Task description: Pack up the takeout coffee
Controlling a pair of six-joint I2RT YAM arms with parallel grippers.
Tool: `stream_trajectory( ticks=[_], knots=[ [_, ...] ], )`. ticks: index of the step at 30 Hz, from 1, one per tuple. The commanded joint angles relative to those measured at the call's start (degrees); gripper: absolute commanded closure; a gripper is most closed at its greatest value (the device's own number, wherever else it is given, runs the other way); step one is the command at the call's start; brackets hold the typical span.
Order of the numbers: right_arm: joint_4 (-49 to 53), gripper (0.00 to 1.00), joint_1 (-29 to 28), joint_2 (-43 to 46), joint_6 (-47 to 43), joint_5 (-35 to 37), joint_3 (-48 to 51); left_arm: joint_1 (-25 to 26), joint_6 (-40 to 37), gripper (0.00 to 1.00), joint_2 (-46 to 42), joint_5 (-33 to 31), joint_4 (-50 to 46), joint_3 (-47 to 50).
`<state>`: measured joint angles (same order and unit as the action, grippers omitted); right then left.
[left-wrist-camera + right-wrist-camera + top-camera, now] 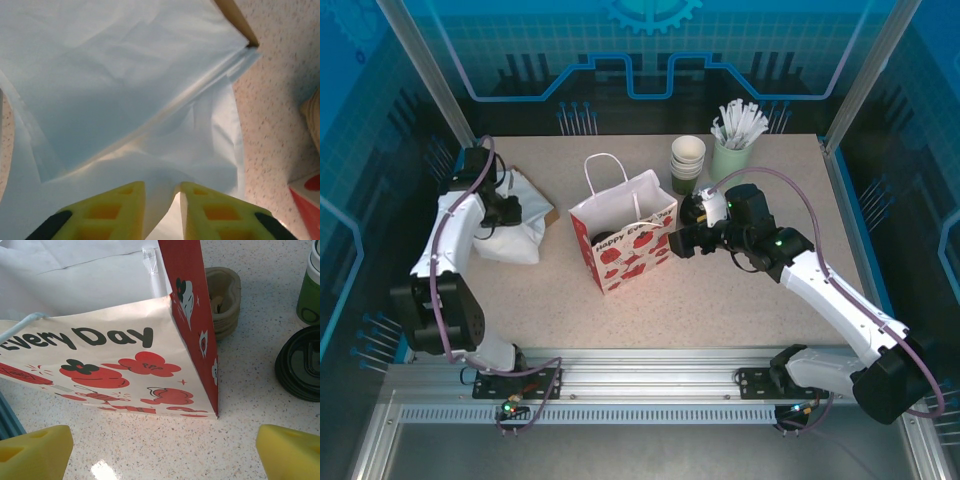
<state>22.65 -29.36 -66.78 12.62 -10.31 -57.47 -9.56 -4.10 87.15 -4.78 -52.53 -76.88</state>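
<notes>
A: None packed yet?
B: One is. The takeout coffee (300, 362) stands inside the paper bag (100, 340). The right gripper (162, 442) hangs wide and empty near it. Grasping and bagging seem done.

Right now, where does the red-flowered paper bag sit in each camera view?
Top external: the paper bag stands mid-table, between the two arms.
Left wrist: probably the red corner of the paper bag at the lower right edge, beyond the white bags.
Right wrist: the paper bag is at left and centre, its "Every Day" side facing the camera.
Shared landmark: the speckled tabletop.
</notes>
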Motion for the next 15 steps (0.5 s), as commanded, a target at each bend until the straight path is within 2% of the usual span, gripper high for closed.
stream_trajectory(
  ticks=[1, 6, 10, 15],
  knots=[
    [0.4, 0.04, -1.0, -0.2, -0.6, 0.5, -1.7, 0.7, 1.9, 0.65, -4.7, -1.7, -3.7, 1.3],
    [0.4, 0.04, -0.9, -0.1, -0.6, 0.5, -1.6, 3.0, 4.5, 0.42, -13.3, -3.2, -2.2, 3.3],
    [0.4, 0.04, -1.0, 0.0, -0.5, 0.5, -1.5, 8.5, 7.1, 0.33, -16.7, -5.7, 0.0, 5.9],
    [0.5, 0.04, -1.0, 0.3, -0.6, 0.5, -1.3, 16.9, 11.6, 0.29, -12.1, -12.8, 3.8, 9.3]
  ],
)
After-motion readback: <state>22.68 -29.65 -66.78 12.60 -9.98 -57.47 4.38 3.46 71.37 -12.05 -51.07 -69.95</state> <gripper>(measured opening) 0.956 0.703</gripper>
